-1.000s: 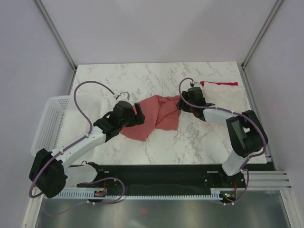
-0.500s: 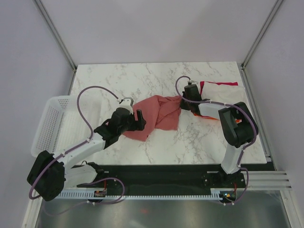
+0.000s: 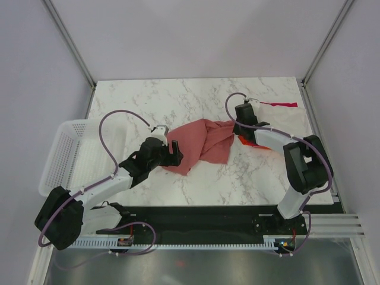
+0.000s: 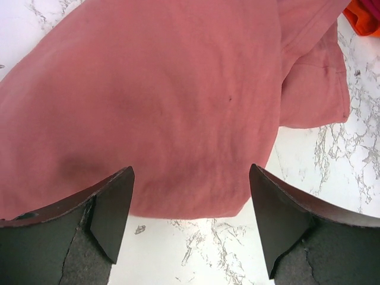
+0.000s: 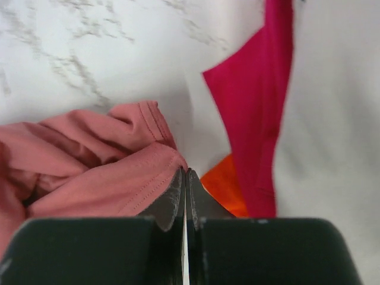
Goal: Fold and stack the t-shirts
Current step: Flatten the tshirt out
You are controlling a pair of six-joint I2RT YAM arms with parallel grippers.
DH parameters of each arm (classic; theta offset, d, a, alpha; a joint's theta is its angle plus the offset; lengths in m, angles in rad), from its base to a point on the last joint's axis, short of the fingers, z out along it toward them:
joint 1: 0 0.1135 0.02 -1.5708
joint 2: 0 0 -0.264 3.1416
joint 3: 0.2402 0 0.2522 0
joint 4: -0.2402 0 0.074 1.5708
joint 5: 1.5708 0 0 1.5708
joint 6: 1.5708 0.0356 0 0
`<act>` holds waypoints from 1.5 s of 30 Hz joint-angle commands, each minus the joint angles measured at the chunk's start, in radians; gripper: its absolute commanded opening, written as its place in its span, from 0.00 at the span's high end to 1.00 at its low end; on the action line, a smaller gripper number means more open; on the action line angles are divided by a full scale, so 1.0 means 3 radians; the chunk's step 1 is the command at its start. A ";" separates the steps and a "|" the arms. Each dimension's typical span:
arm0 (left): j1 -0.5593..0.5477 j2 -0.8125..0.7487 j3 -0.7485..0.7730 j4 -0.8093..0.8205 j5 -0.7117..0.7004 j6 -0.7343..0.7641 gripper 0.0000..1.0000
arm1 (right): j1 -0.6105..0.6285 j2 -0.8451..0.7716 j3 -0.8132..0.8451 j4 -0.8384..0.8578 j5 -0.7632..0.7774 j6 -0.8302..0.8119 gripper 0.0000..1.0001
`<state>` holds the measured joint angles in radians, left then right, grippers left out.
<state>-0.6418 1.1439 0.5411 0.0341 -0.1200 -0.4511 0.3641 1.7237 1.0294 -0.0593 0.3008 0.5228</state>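
The right hand (image 5: 185, 178) pinches only the hem of the salmon shirt (image 4: 178, 107), so a tug may slip it free. The left hand (image 4: 190, 172) gapes wide, empty.

The white marble bench (image 3: 237, 178) carried a salmon-red t-shirt (image 3: 202, 142) near its middle, lying flatter on the left and bunched toward the right. By the far right corner lay a cream-white t-shirt (image 3: 285, 122). A magenta t-shirt (image 3: 279, 104) peeked out at its far edge and an orange t-shirt (image 3: 246, 141) at its near left. A white mesh basket (image 3: 65, 154) sat at the left edge.
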 commanded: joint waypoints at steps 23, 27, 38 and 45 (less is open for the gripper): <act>-0.0049 0.0109 0.0078 0.0203 0.0262 0.0154 0.16 | -0.0784 0.0528 0.0490 -0.1030 0.1058 -0.0009 1.00; -0.0095 0.0201 0.0129 0.0193 0.0349 0.0220 0.15 | -0.0693 0.0401 0.0491 -0.1004 0.0858 -0.0091 1.00; -0.1178 0.0880 0.1033 -0.0425 -0.0648 0.0613 0.00 | -0.0212 -0.0335 0.0276 -0.1075 0.0399 -0.0193 1.00; -0.1256 0.1933 0.2025 -0.1079 -0.0832 0.0655 0.01 | -0.0222 -0.0928 0.0122 -0.1177 0.0148 -0.0142 1.00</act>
<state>-1.0199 1.6302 1.0473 -0.1665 -0.2958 -0.3096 0.2970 1.5154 1.0714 -0.3908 0.3946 0.4751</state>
